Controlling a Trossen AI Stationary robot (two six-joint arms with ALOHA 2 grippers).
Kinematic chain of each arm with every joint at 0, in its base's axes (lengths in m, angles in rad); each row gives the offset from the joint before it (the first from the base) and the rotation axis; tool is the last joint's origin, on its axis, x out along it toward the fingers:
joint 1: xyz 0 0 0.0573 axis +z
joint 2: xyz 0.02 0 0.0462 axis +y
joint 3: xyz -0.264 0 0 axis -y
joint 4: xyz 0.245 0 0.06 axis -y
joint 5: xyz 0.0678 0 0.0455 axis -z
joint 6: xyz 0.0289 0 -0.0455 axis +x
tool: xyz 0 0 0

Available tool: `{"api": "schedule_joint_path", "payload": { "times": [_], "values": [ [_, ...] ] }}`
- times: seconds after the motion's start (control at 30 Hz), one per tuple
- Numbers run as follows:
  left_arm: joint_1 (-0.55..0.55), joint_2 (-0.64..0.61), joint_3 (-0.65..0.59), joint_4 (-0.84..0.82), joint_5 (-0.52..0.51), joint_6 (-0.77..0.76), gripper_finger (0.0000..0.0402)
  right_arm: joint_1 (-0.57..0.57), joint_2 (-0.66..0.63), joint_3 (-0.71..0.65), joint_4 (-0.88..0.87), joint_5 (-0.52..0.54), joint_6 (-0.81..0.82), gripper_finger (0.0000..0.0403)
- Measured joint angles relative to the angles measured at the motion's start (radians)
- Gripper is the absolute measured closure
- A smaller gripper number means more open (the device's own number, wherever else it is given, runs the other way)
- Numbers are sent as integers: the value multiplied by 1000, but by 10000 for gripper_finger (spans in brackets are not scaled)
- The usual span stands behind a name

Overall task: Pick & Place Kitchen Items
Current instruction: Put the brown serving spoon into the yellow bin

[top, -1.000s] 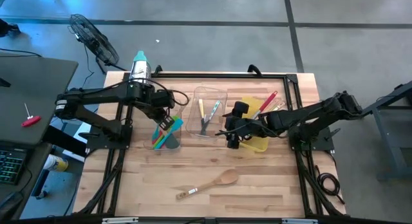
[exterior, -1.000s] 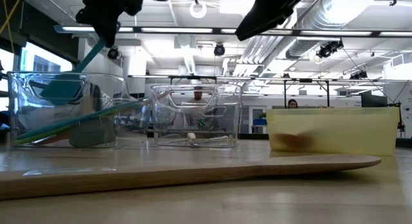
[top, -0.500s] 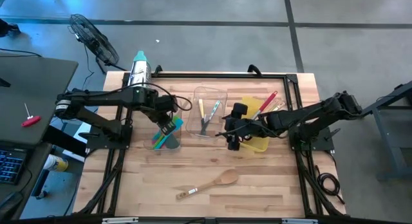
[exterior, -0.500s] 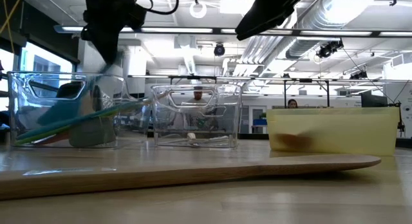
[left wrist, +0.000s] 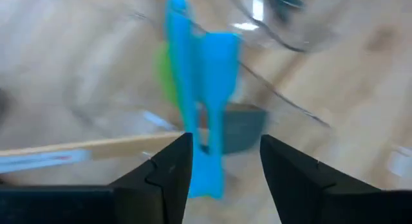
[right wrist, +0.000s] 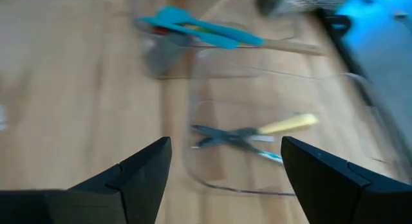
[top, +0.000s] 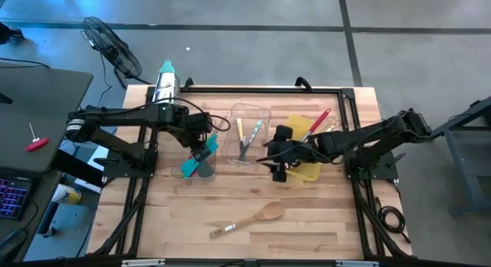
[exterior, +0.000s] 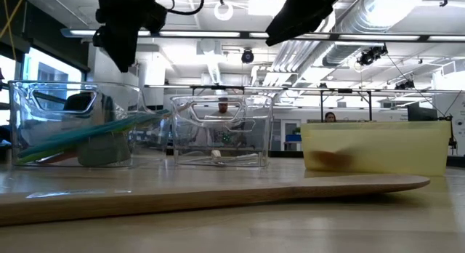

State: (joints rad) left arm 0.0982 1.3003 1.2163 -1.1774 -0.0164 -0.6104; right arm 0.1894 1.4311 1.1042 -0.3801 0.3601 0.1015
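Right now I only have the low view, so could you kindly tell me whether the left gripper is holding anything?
Observer: No, the left gripper is open and empty above the left clear bin.
Operator: Thank you. Where is the teal spatula?
Observer: The teal spatula lies inside that bin, directly below the gripper.
Operator: And the right gripper?
Observer: The right gripper is open too, facing the middle clear bin, which holds a yellow-handled knife.
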Motion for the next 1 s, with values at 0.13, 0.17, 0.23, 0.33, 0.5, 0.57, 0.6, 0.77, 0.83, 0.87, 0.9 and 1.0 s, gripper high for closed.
{"api": "schedule_joint_path", "payload": {
  "times": [0.13, 0.17, 0.23, 0.33, 0.5, 0.57, 0.6, 0.77, 0.83, 0.87, 0.9, 1.0],
  "values": [
    [-3, -1, 45, 10, 141, 0, 222, 1, 0, 0, 29, -162, -21, 117],
    [-13, -2, 57, 23, 160, 1, 222, 5, 0, 0, 37, -206, -23, 117],
    [-33, -2, 69, 65, 191, 7, 222, 15, 0, 0, 47, -288, -26, 117],
    [-72, -14, 74, 115, 247, -9, 222, 38, 0, 0, 50, -424, -26, 117],
    [-200, -4, 73, 191, 268, -69, 222, 100, 0, 0, 47, -594, -26, 117],
    [-271, 3, 65, 251, 239, -106, 222, 138, 0, 0, 46, -601, -25, 117],
    [-311, 4, 59, 262, 214, -128, 222, 157, 0, 0, 45, -593, -22, 117],
    [-504, 54, 38, 384, -15, -210, 222, 257, 0, -1, 41, -508, 18, 117],
    [-582, 84, 27, 461, -127, -251, 222, 296, 0, -16, 60, -450, 43, 117],
    [-617, 99, 18, 491, -175, -271, 222, 312, 0, -28, 71, -422, 53, 117],
    [-648, 118, 11, 509, -211, -292, 222, 328, 0, -41, 84, -398, 57, 117],
    [-724, 189, 5, 587, -274, -351, 222, 365, 0, -74, 121, -325, 64, 117]
  ]
}}
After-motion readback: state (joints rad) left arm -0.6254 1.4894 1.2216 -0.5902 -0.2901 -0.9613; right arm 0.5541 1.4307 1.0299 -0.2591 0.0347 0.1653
